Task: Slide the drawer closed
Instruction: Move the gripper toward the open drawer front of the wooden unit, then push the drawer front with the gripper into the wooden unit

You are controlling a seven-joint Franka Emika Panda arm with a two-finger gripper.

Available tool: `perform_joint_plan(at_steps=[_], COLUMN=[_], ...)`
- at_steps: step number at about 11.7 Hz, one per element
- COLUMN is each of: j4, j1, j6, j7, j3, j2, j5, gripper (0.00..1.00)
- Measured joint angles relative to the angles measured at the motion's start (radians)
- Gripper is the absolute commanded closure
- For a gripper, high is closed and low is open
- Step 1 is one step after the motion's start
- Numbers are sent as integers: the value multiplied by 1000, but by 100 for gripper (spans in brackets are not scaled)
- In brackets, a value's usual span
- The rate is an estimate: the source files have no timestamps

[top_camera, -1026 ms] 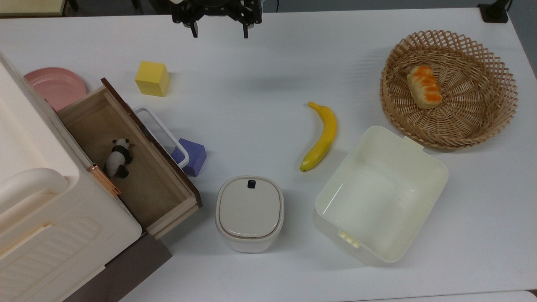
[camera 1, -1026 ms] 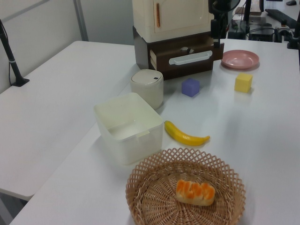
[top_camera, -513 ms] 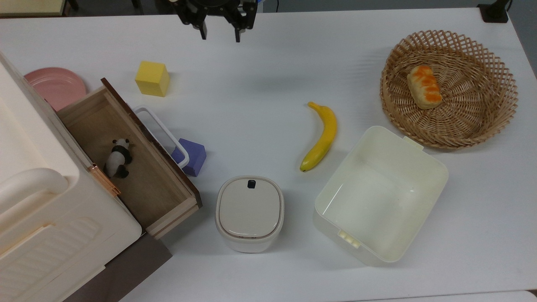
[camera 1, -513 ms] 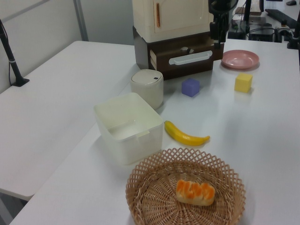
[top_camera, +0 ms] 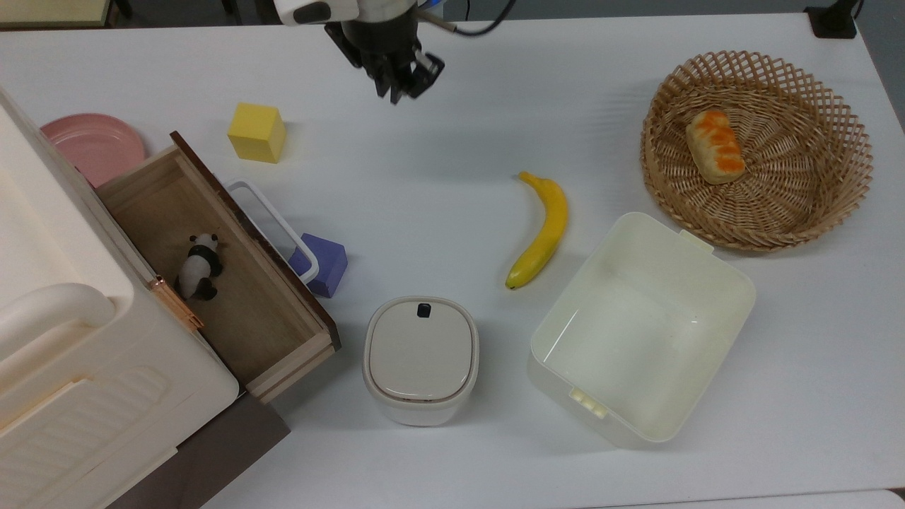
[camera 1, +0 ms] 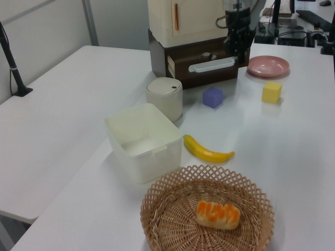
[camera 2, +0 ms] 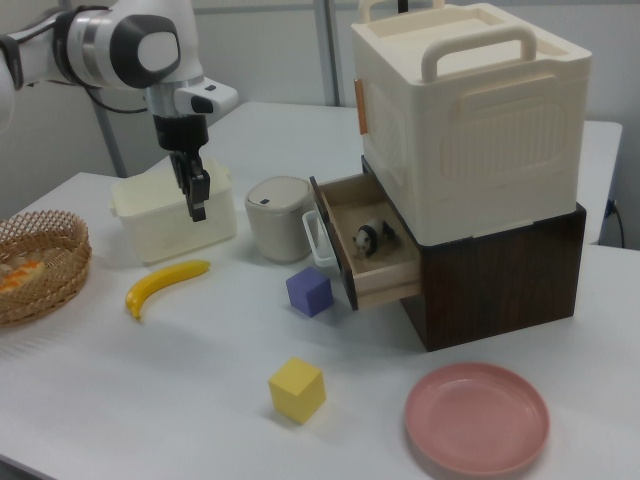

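Note:
The drawer [top_camera: 233,311] of the cream cabinet [top_camera: 71,353] stands pulled out. It has a light-wood floor, a dark brown front and a white loop handle [top_camera: 272,226]. A small panda toy [top_camera: 200,266] lies inside it. My gripper [top_camera: 399,92] hangs above the table near the top view's upper edge, well to the right of the drawer and past the yellow cube [top_camera: 257,132]. Its fingers are shut on nothing. In the right view the gripper [camera 2: 197,205] points down, left of the drawer [camera 2: 375,255] and above the banana [camera 2: 165,282].
A purple cube [top_camera: 325,265] sits against the handle's right side. A lidded canister [top_camera: 421,360] stands by the drawer's near corner. A pink plate [top_camera: 92,145], a banana [top_camera: 541,230], an open cream tub [top_camera: 640,329] and a wicker basket [top_camera: 707,67] holding bread [top_camera: 715,146] lie around.
The gripper came forward from the table's far edge and lower, turned about its axis, and its fingers went from wide apart to shut. The drawer has not moved.

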Motion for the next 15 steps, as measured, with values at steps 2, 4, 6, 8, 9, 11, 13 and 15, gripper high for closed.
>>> perform_joint_plan(at_steps=[2, 4, 6, 8, 9, 11, 13, 15], j4=[-29, -48, -49, -48, -45, -42, -27, -4], j1=[0, 0, -2, -5, -5, -6, -7, -7], j6=[106, 174, 240, 292, 315, 392, 443, 464], j7=[150, 220, 246, 247, 247, 247, 247, 247], j3=[0, -1, -11, -28, -39, -72, -113, -137], j2=[19, 56, 103, 146, 165, 191, 212, 232], j5=[-5, -43, -70, -109, -125, -151, -163, -163], gripper=[83, 84, 84, 85, 85, 85, 85, 85])
